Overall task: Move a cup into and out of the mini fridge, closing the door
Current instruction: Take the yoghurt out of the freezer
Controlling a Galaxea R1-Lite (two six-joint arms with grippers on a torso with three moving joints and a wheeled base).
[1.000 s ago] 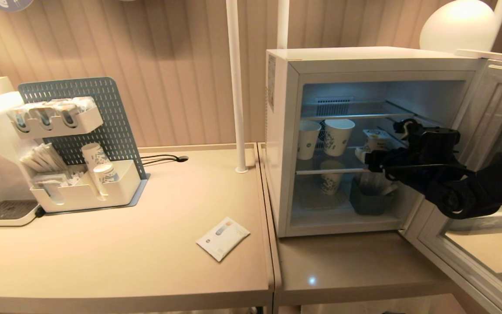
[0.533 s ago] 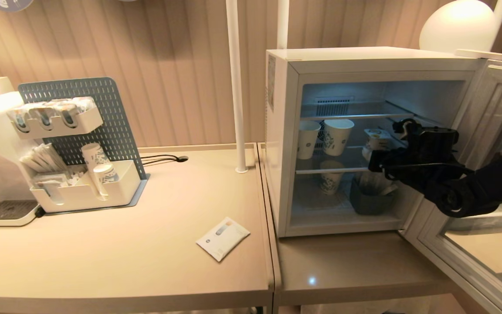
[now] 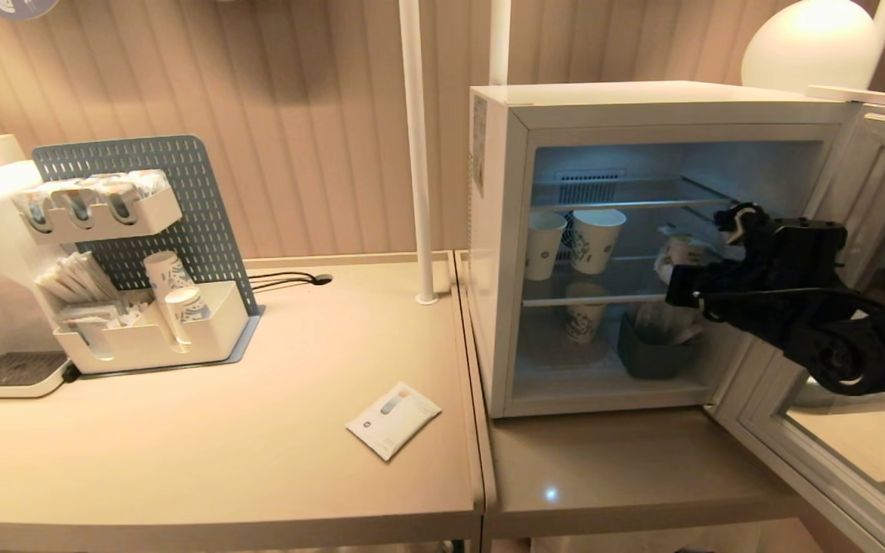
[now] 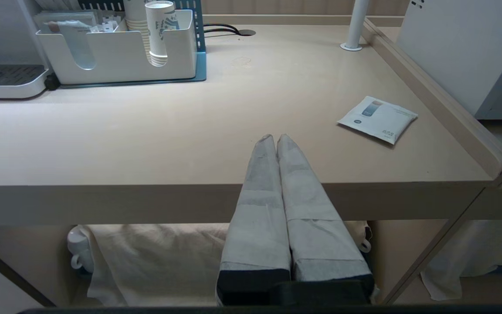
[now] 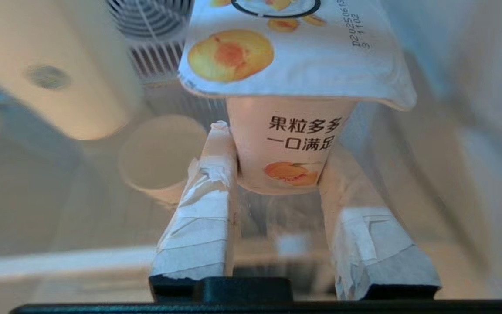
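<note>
The mini fridge (image 3: pixel 500 230) stands on the right-hand table with its door (image 3: pixel 765 430) swung wide open to the right. My right gripper (image 3: pixel 681 278) reaches into the middle shelf and is shut on the cup (image 3: pixel 677 255), a small white cup with a peach picture and a wide foil lid. In the right wrist view both taped fingers press the lower sides of the cup (image 5: pixel 286 144), which hangs a little above the shelf, held by my right gripper (image 5: pixel 277 150). My left gripper (image 4: pixel 276 138) is shut and empty, parked at the near edge of the left-hand table.
Two blue-patterned paper cups (image 3: pixel 596 238) stand at the back left of the middle shelf, with another below them. A grey bin (image 3: pixel 650 357) sits on the fridge floor. A white sachet (image 3: pixel 392 418), a cup organiser (image 3: pixel 143 330) and a white pole (image 3: pixel 415 153) are on the left-hand table.
My right gripper has closed on the cup. The arm has just begun to draw back to the right, out towards the fridge opening, carrying the cup with it. The left arm has not moved.
</note>
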